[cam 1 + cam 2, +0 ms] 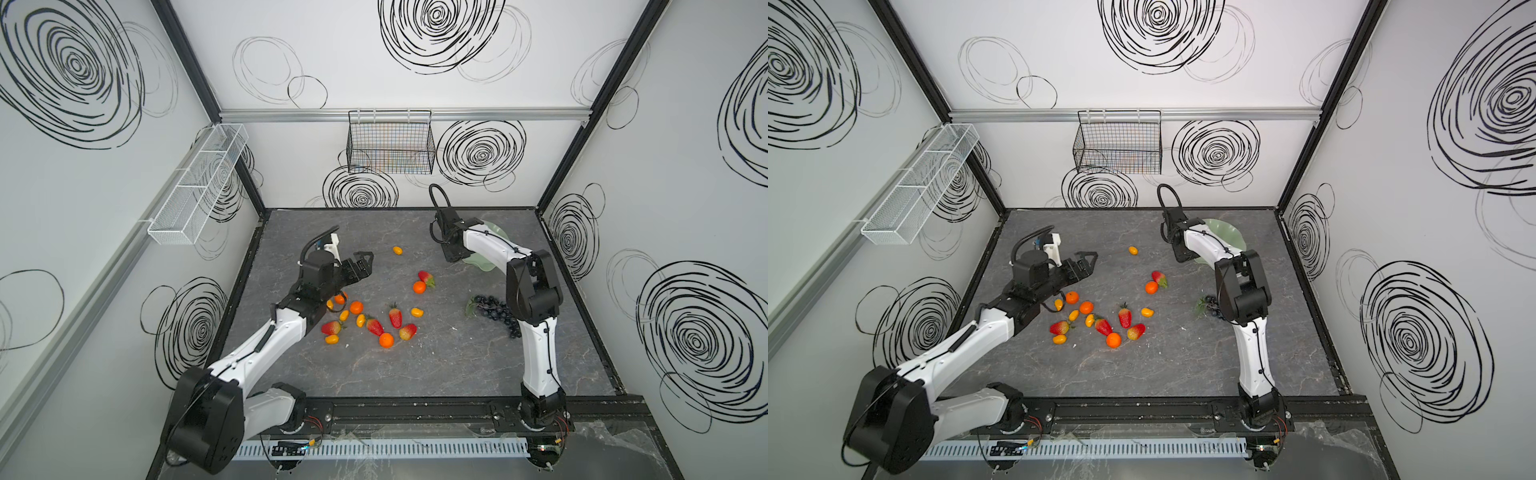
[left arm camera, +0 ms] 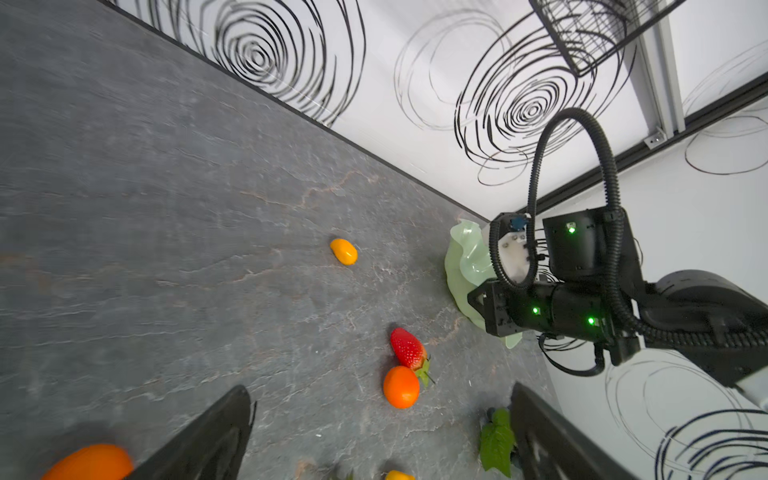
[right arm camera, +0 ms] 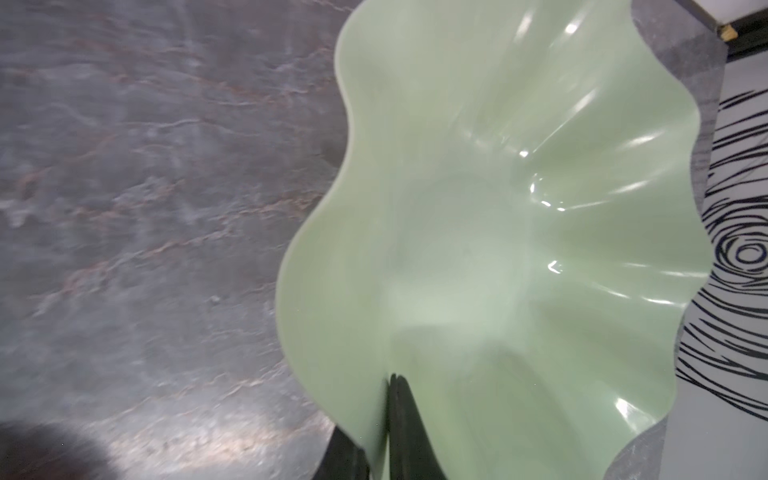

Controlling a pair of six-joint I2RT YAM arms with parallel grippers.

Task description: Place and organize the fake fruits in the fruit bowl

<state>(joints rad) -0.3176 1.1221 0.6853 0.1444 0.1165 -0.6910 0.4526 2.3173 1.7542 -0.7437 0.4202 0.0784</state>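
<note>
Table (image 1: 436,374) is one flat gray slab w/ a stone-vein look, pretty matte. A long white mesh basket (image 1: 195,187), split into compartments, hangs on the left wall, and a boxy black wire basket (image 1: 390,143) hangs on the back rail. The fruit bowl (image 3: 498,208) is at the far right of the table by the back corner. It's pale mint green, glossy, shallow and wide, w/ a wavy ruffled rim. Both top views only get slivers of it bc the right arm is on top. The right wrist view shows the whole shiny inside, and the left wrist view catches it side-on. Can't tell if it's sitting flat tbh. The right gripper (image 3: 376,415) has its black fingers (image 3: 409,424) pinched together on the near rim, one inside and one under. The left gripper (image 1: 368,264) hovers over the left-middle of the table, fingers (image 2: 208,436) spread wide, holding nothing. The grape bunch (image 1: 494,311) is dark, beady and knobbly w/ a green leaf, lying by the right arm's elbow, which hides most of it in one top view. Strawberries (image 1: 395,316) are red, cone-shaped and dimpled. Tangerines (image 1: 386,340) are smooth orange balls, kumquats (image 1: 360,320) little yellow-orange ovals. Most are scattered front-left of center. One strawberry + tangerine pair touches mid-table, and a lone kumquat lies further back.
</note>
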